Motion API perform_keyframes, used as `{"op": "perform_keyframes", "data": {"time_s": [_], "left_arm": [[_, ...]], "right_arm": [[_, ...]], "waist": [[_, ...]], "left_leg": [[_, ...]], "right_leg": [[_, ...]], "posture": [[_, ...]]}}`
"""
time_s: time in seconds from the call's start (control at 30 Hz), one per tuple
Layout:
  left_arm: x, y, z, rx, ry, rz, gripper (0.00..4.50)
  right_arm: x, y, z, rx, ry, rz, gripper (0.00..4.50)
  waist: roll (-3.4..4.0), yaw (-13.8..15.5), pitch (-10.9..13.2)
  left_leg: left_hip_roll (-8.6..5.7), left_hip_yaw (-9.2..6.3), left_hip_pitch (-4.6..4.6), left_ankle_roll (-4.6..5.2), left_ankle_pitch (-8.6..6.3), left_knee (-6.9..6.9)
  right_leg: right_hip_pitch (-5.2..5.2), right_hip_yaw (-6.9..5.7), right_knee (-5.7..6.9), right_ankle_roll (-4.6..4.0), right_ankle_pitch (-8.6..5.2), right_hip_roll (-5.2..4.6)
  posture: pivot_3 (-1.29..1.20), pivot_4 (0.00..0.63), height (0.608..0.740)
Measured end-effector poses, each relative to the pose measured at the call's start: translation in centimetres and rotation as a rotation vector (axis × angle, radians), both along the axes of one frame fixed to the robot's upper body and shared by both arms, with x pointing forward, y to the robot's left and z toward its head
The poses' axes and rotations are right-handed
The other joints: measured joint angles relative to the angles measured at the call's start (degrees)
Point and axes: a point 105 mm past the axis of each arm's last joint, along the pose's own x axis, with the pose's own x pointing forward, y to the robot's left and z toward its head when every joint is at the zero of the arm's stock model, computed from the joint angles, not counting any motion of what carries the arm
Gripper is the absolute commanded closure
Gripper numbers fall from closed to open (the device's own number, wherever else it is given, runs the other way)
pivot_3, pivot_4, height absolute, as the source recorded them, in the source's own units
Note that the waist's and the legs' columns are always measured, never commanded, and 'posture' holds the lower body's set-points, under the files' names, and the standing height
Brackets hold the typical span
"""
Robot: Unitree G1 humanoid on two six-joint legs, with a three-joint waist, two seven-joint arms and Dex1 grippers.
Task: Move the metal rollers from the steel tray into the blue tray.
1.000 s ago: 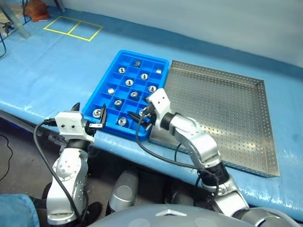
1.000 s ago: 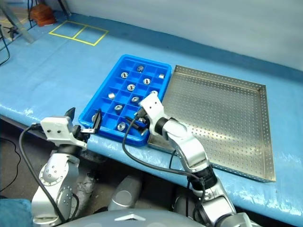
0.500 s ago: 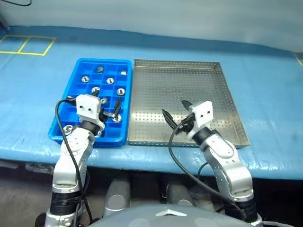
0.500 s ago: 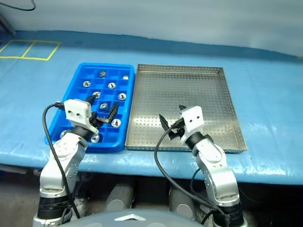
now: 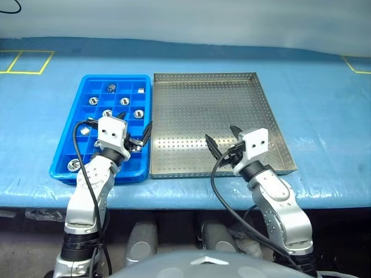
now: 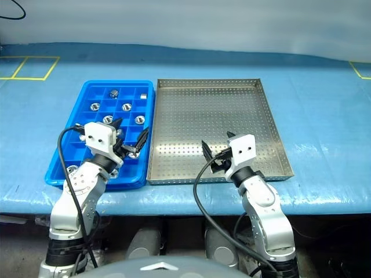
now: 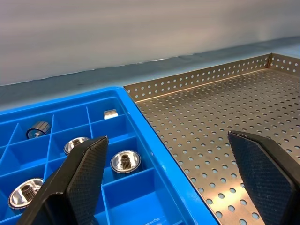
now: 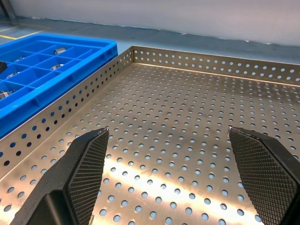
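Now the blue tray (image 5: 69, 165) and the steel tray (image 5: 203, 124) lie side by side on the bench (image 5: 324, 110), long edges touching or very nearly so, the blue tray on the robot's left; the bench is covered with a light blue sheet, with yellow tape lines (image 5: 26, 61) at its far left corner and another piece at the far right.

Every one of the metal rollers (image 5: 124, 101) in view sits in the blue tray, one to a cell, mostly in the far and middle rows, with one more in a near-left cell (image 5: 73, 165); the left wrist view shows one roller lying on its side in a far cell (image 7: 37, 129) and others standing on end with their hollow centres up (image 7: 125, 161); the perforated floor of the steel tray is bare and shiny.

The left gripper (image 5: 132, 138) hangs over the near part of the blue tray by its right-hand edge, its two black fingers (image 7: 84, 173) spread wide and holding nothing; in its wrist view one finger is over the blue cells and the other over the steel tray.

The right gripper (image 5: 223, 145) hangs over the near part of the steel tray, fingers (image 8: 89, 164) likewise wide apart and empty, pointing across the perforated floor toward the far rim.
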Motion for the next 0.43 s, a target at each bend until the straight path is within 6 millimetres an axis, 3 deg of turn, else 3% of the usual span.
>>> {"op": "perform_keyframes", "data": {"time_s": [0.43], "left_arm": [[-0.06, -0.22, -0.21, -0.007, 0.006, 0.001, 0.0]], "right_arm": [[-0.13, 0.41, -0.27, 0.008, 0.01, -0.006, 0.18]], "waist": [[0.0, -0.01, 0.0]], "left_leg": [[0.0, 0.0, 0.0, 0.0, 0.0, 0.0]], "right_leg": [[0.0, 0.01, 0.01, 0.01, 0.01, 0.0]], "posture": [[0.07, 0.15, 0.74]]}}
